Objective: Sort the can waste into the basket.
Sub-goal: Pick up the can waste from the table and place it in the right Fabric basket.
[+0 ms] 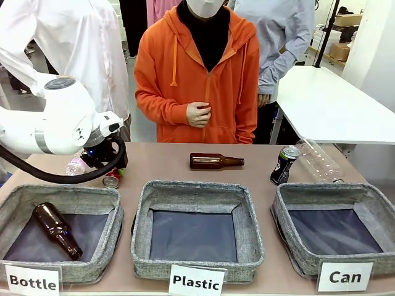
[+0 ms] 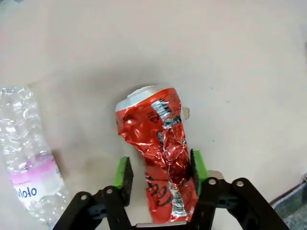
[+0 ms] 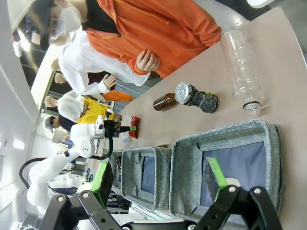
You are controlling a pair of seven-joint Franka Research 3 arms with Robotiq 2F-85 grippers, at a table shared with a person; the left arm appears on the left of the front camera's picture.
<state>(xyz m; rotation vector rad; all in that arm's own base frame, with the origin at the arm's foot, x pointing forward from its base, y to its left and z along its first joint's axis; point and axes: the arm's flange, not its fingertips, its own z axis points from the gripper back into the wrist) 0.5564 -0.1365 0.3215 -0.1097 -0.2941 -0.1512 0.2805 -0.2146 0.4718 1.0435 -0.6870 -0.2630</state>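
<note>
About to grip the crushed red metal can (image 2: 158, 139) at nine o'clock on the tabletop (image 2: 230, 57), the left end effector (image 2: 160, 170) seems not yet closed; dented walls could slip before the grey woven basket (image 1: 333, 189) at four o'clock. The right end effector (image 3: 159, 176) gapes empty.

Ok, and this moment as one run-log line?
left gripper: jaws around crushed red can on table | right gripper: open, facing Can basket | black-and-blue can: on table beside clear plastic bottle
</note>
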